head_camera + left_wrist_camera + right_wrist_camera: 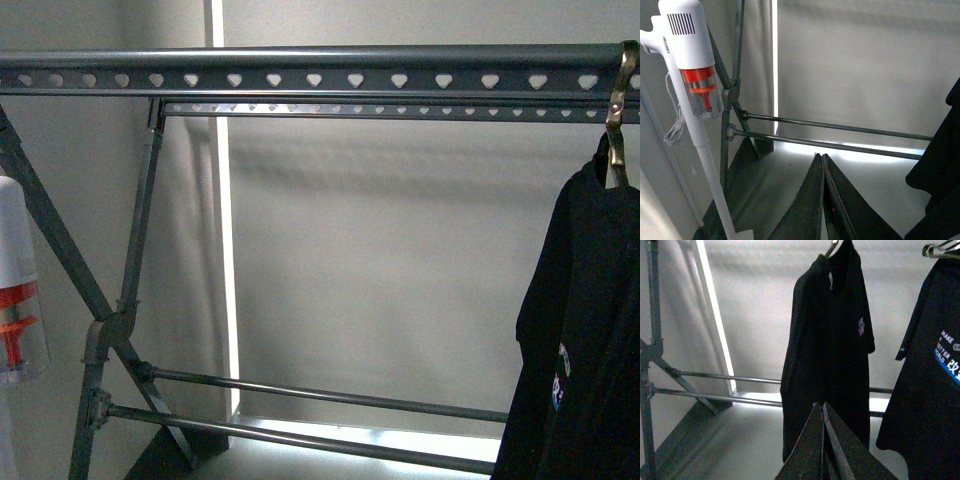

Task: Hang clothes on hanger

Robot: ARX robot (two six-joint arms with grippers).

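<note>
Shut right jaws sit below hanging T-shirt (827, 340).

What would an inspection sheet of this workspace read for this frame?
Surface: floor bare, lit strip along wall.
Job's things: black T-shirt hangs from rack top rail by hook; second printed T-shirt hangs beside it.
Clutter: white stick vacuum at rack's left leg.
Grippers: left gripper and right gripper both shut, empty.
Cables: white cord looped beside vacuum.
Surroundings: plain grey wall.
</note>
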